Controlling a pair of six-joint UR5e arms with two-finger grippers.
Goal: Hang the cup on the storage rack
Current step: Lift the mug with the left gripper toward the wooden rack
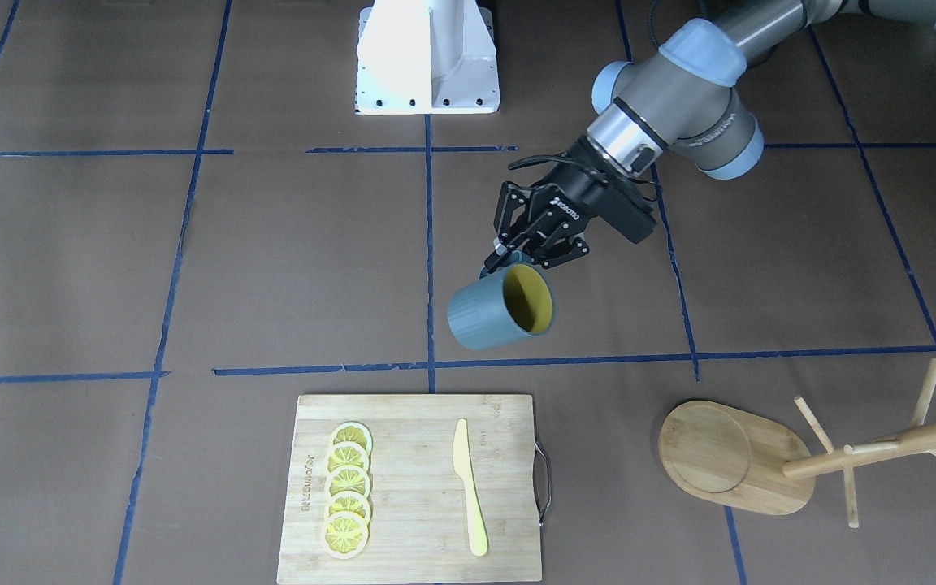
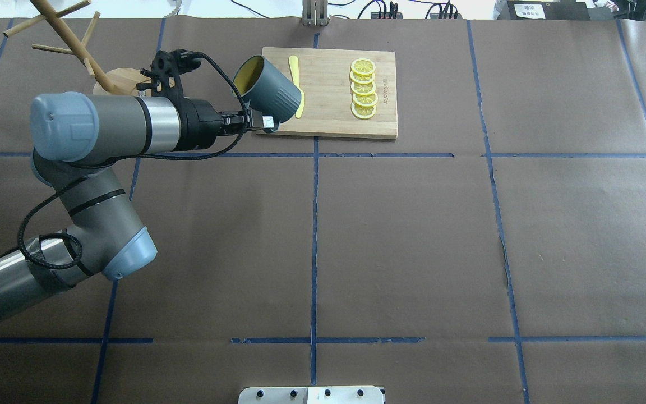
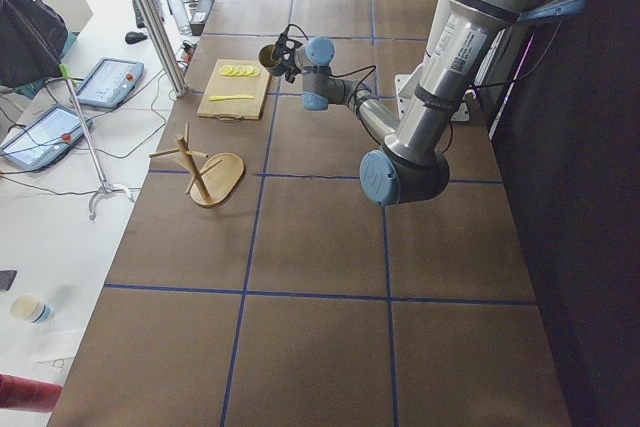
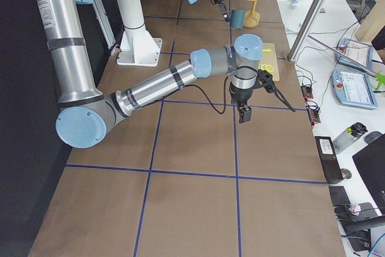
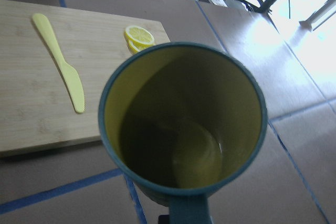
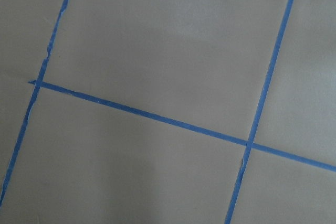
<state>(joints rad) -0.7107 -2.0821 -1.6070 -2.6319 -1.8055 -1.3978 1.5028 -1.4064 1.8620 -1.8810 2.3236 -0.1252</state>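
My left gripper [image 1: 509, 253] is shut on the loop handle of the dark blue-grey cup [image 1: 500, 313], which hangs tilted above the table with its yellow inside turned sideways. From overhead the cup [image 2: 270, 92] hovers over the left edge of the cutting board, with the gripper [image 2: 255, 120] to its left. The left wrist view looks straight into the cup [image 5: 184, 124]. The bamboo storage rack [image 1: 760, 455] stands to the robot's left of the board, its post [image 2: 65, 33] and pegs bare. My right gripper [image 4: 243, 114] hangs over mid-table, seen only from the side; it is open.
A rectangular bamboo cutting board [image 1: 411, 487] carries a row of lemon slices [image 1: 348, 489] and a yellow knife [image 1: 468, 487]. The white robot base [image 1: 427, 57] is at the near table edge. Blue tape lines cross the brown table.
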